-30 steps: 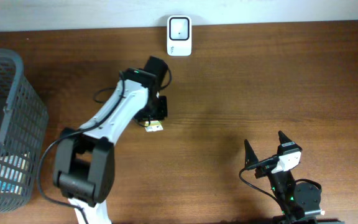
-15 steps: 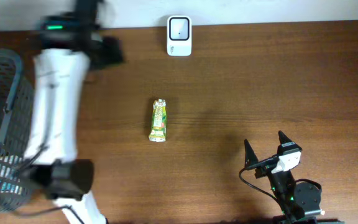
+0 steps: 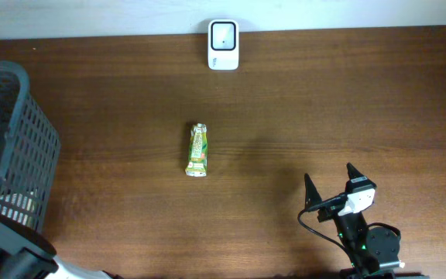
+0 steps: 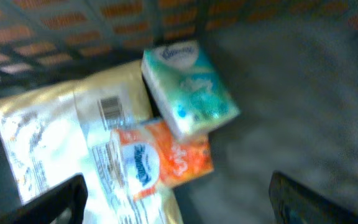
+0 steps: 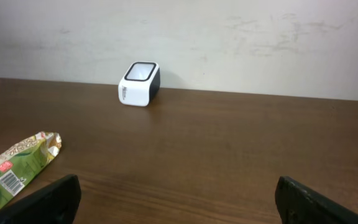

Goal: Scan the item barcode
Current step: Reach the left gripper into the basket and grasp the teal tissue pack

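A green snack packet (image 3: 198,149) lies flat on the wooden table, below the white barcode scanner (image 3: 223,45) at the far edge. In the right wrist view the packet (image 5: 14,168) shows its barcode face up at the left, and the scanner (image 5: 140,83) stands by the wall. My right gripper (image 3: 333,190) rests open near the front right, well clear of the packet. My left gripper (image 4: 179,208) hangs open inside the basket, above a teal tissue pack (image 4: 188,87), an orange pack (image 4: 166,155) and a shiny foil packet (image 4: 36,137). It holds nothing.
A grey mesh basket (image 3: 18,132) with several packs stands at the table's left edge. The left arm shows at the bottom left corner. A pale wall runs behind the scanner.
The left gripper opened and left the green packet on the table, then the arm swung left and into the basket. The right arm has not moved.
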Tool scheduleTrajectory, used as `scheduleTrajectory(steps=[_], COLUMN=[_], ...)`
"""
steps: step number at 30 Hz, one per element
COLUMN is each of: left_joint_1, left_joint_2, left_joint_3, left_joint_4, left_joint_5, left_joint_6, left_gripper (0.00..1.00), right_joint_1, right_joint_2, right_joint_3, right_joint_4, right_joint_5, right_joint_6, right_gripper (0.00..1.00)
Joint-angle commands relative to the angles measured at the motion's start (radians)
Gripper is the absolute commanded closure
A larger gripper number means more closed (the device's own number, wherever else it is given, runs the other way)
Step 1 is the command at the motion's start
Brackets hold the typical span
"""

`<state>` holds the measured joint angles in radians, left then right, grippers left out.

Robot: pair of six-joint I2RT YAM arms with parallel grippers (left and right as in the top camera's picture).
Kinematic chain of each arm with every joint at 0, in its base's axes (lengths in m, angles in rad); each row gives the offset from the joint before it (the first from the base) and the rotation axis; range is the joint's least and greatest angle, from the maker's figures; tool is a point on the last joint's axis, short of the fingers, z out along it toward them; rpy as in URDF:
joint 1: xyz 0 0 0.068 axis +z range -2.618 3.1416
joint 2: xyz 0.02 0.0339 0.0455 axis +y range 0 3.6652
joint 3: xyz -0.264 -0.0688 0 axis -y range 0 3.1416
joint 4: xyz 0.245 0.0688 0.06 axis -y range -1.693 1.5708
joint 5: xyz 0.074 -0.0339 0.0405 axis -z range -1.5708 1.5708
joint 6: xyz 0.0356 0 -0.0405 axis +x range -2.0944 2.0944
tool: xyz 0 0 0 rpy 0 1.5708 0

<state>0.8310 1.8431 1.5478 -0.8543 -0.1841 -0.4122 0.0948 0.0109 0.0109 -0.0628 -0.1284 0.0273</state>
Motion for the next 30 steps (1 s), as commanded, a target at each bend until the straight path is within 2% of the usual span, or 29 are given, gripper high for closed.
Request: scheduleTrajectory(steps=[1,4,10,11,13,15,17,22,27,28,29,30], left_joint_1=[0.006,0.003,0.005,0.005,0.005,0.005,0.005,0.003,0.002,0.003,0.003,0.003], left_joint_2=[-0.002,0.049,0.16,0.161,0.161,0.158,0.144,-0.008,-0.122,-0.122,-0.098,-0.07], left_joint_3=[-0.113,-0.116,-0.116,-0.116,-0.116,-0.102,-0.074,-0.032,-0.032,-0.032,-0.032,-0.032], left_joint_4=[0.13,0.211,0.228,0.24,0.25,0.242,0.217,0.148,0.101,0.107,0.122,0.14], left_joint_5=[-0.001,0.0,-0.045,-0.046,-0.048,-0.048,-0.041,-0.039,0.028,0.025,0.0,-0.017], left_joint_6=[0.052,0.074,0.074,0.074,0.073,0.073,0.072,0.058,0.035,0.035,0.036,0.045], left_gripper=[0.09,0.1,0.16,0.38,0.63,0.85,1.0,1.0,1.0,0.76,0.24,0.18], right_joint_1=[0.005,0.005,0.005,0.005,0.005,0.005,0.005,0.005,0.005,0.005,0.005,0.005], right_joint_2=[-0.007,-0.007,-0.007,-0.007,-0.007,-0.007,-0.007,-0.007,-0.007,-0.007,-0.007,-0.007], right_joint_3=[-0.005,-0.005,-0.005,-0.005,-0.005,-0.005,-0.005,-0.005,-0.005,-0.005,-0.005,-0.005], right_joint_4=[-0.005,-0.005,-0.005,-0.005,-0.005,-0.005,-0.005,-0.005,-0.005,-0.005,-0.005,-0.005], right_joint_5=[0.002,0.002,0.002,0.002,0.002,0.002,0.002,0.002,0.002,0.002,0.002,0.002], right_joint_6=[0.01,0.01,0.01,0.01,0.01,0.01,0.01,0.01,0.01,0.01,0.01,0.01], right_gripper=[0.01,0.01,0.01,0.01,0.01,0.01,0.02,0.01,0.01,0.01,0.01,0.01])
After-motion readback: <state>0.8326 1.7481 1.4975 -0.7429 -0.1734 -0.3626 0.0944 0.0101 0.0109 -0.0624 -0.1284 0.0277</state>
